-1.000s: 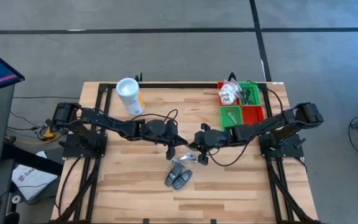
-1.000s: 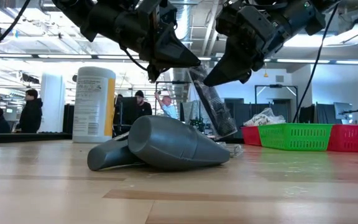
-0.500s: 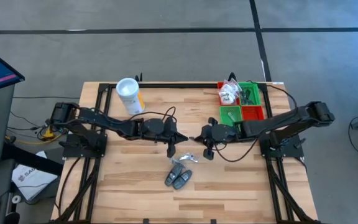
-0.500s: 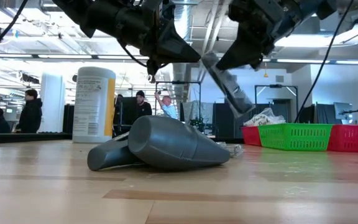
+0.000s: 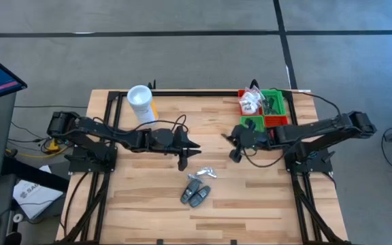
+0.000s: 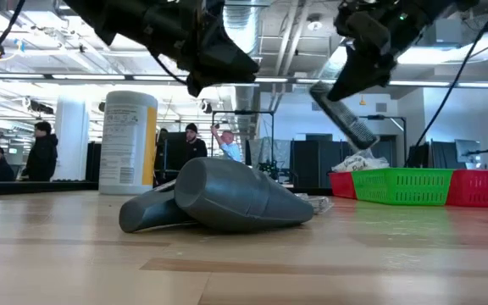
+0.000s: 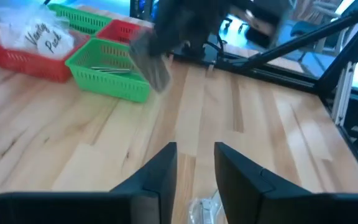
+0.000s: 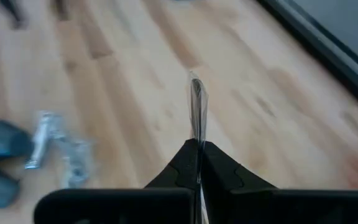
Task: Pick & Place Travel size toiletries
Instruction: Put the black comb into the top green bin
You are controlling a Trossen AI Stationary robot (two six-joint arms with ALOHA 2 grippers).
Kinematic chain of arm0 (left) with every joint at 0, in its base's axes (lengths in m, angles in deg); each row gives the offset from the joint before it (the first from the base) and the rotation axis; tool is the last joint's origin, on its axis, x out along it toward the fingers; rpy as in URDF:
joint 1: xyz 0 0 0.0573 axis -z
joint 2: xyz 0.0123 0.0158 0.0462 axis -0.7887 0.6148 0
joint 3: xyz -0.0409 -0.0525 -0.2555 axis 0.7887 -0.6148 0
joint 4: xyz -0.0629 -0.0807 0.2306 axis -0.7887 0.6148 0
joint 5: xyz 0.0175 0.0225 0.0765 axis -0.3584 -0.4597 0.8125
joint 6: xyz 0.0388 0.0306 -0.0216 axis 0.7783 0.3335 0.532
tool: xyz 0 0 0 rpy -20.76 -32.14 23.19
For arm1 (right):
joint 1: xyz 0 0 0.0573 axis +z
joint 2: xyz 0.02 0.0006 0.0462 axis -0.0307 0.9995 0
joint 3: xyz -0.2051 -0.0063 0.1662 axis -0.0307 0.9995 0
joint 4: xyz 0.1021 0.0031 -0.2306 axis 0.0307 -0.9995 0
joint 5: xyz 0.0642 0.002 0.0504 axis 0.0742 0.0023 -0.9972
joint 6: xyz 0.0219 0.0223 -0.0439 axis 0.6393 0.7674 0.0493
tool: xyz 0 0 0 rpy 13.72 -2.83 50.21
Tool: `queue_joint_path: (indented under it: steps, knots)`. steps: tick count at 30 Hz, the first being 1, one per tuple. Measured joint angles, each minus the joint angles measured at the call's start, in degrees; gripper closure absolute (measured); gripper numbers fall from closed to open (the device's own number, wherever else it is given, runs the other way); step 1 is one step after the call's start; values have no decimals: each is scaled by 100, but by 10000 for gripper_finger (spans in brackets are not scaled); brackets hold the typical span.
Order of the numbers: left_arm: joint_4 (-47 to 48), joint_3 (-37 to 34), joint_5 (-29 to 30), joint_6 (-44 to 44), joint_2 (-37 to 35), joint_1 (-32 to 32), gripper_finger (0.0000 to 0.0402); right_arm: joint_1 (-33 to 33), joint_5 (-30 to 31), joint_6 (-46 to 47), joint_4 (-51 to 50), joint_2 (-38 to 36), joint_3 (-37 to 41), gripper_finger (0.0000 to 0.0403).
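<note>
My right gripper [image 5: 235,150] is shut on a flat clear-wrapped packet [image 6: 346,117], one of the travel size toiletries, in the air between the table's middle and the bins. My left gripper [image 5: 184,151] hovers open above the table's middle, touching nothing. Two dark grey tubes [image 5: 194,194] lie on their sides on the wood, and clear-wrapped packets [image 5: 205,173] lie just beyond them. Other small items fill the far bins [image 5: 252,102]. My right gripper pinches the flat clear-wrapped packet between its two fingers, near the packet's upper end [image 6: 330,95]. In the right wrist view the packet [image 8: 197,106] shows edge-on, sticking out past the fingertips. It is lifted clear of the table and slants downward below the gripper.
Red and green bins [image 5: 264,116] stand at the table's far right, with a low green one [image 7: 107,65] nearest. A white canister with a yellow label [image 5: 142,104] stands at the far left. Bare wood lies between the grippers and along the near edge. People stand in the room beyond.
My right gripper has risen and moved toward the table's right and far side, toward the bins, carrying the clear-wrapped packet up from beside the lying tubes. My left gripper has drawn back a little toward the left and upward.
</note>
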Motion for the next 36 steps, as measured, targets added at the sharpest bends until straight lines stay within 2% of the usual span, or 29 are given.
queue_joint_path:
  steps: [11,19,29,36]
  knots:
    - [-66,-272,19,-244,0,3,300,-936,451,556,-1456,-886,0,403]
    - [-104,-272,17,-245,0,3,300,-1905,725,721,-2248,-1200,0,403]
    - [-148,-270,14,-247,0,3,300,-3444,735,345,-2364,-1126,0,403]
    - [-148,-267,12,-246,0,8,300,-4406,746,-172,-2066,-850,0,403]
